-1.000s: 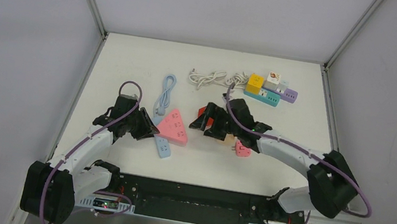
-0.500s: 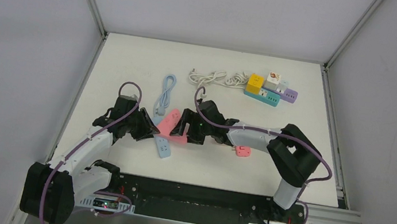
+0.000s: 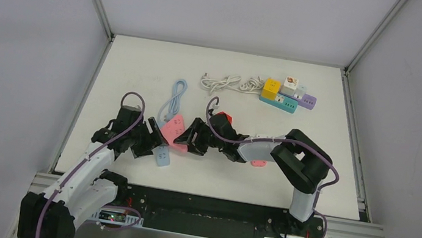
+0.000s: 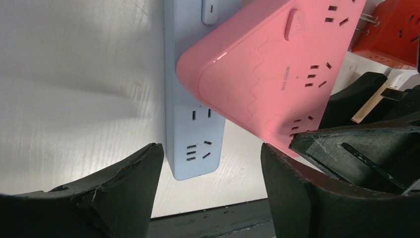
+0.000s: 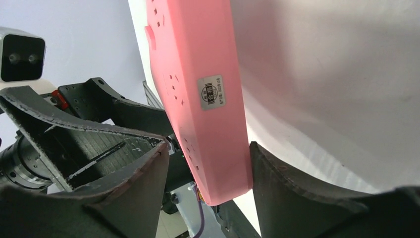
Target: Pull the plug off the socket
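Observation:
The plug is a pink triangular adapter (image 3: 172, 130) (image 4: 277, 74) lying tilted over the pale blue socket strip (image 3: 160, 156) (image 4: 193, 144). Whether its pins sit in the strip is hidden. My left gripper (image 3: 152, 142) (image 4: 210, 149) stands open astride the strip's near end, with both fingers clear of it. My right gripper (image 3: 189, 140) (image 5: 209, 148) is open around the adapter's (image 5: 208, 94) corner. One of its fingers (image 5: 277, 168) touches the adapter's side, and a gap remains at the other.
A red adapter (image 3: 224, 118) lies behind my right wrist and a small pink plug (image 3: 258, 163) beside the right arm. At the back are a coiled white cord (image 3: 224, 82), a blue cable (image 3: 175, 97) and teal and purple strips with coloured cubes (image 3: 287, 96).
The left gripper has opened, let go of the blue strip and drawn back. The right arm has swung left onto the pink adapter, its jaws narrowing. Strip and adapter have shifted slightly left.

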